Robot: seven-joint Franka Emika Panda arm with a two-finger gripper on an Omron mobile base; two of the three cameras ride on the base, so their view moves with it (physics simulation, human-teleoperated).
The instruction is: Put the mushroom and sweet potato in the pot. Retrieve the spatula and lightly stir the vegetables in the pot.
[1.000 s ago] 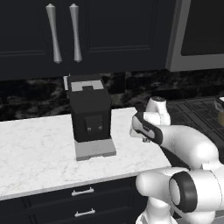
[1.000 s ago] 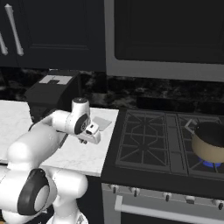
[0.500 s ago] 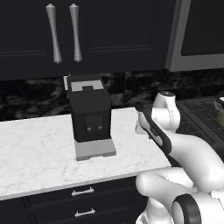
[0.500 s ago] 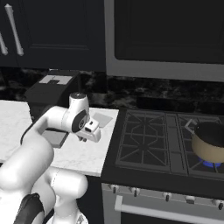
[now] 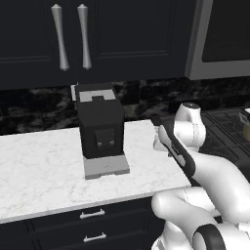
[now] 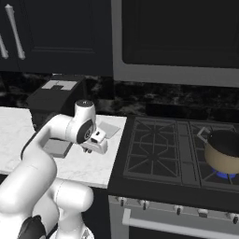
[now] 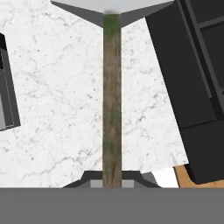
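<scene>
We find the gripper (image 7: pixel 112 181) clamped shut on the spatula (image 7: pixel 112 96) handle, now carried a little nearer the stove (image 6: pixel 177 154), whose right burner bears the pot (image 6: pixel 224 151), so stirring comes next.

White marble counter (image 5: pixel 44 166) w/ black coffee machine (image 5: pixel 101 128).

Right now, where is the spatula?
The spatula is held in the shut gripper, above the white marble counter, with its blade pointing away from the hand in the hand view.
</scene>
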